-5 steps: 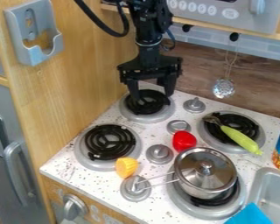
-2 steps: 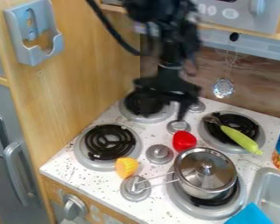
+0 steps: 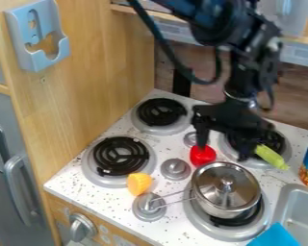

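Bright, fairly even light on countertop [image 3: 164, 150] l. of gripper [image 3: 223, 150]; glare on pot lid [image 3: 211, 186] nearer cam; arm [image 3: 230, 26] above v. dark, w/ bluish sheen.

The one camera looks down at a slant on the stove top [image 3: 108, 205] from above its front side, facing the brown back wall [image 3: 298, 98]. It is near enough to take in all four burners [image 3: 121, 154], with the wooden side panel [image 3: 86, 108] at left and the sink [image 3: 304, 205] cut off at lower right.
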Controlling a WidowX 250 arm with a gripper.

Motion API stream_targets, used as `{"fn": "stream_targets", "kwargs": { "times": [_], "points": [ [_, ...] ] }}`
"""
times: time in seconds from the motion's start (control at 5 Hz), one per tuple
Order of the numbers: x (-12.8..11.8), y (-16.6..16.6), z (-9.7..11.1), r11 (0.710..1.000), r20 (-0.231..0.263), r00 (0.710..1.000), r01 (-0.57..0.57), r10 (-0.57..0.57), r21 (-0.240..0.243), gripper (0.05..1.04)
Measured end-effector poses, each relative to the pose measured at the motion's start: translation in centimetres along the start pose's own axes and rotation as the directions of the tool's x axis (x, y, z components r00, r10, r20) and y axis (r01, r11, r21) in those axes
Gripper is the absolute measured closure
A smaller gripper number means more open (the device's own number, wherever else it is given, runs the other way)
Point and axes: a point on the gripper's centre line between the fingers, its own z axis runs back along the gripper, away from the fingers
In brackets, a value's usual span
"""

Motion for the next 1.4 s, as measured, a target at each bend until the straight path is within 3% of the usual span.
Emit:
{"fn": "stream_targets", "kwargs": {
  "times": [0.4,0.6,1.4],
  "points": [
    [-0.8,-1.4,-1.5,0.999,-0.056,0.998,0.04,-0.042,-0.035,0.078],
    [-0.8,-2.4,-3.4,0.998,-0.08,0.995,0.053,-0.055,-0.026,0.078],
    [0.1,-1.7,-5.0,0.999,-0.104,0.993,0.048,-0.05,-0.024,0.078]
  ]
}}
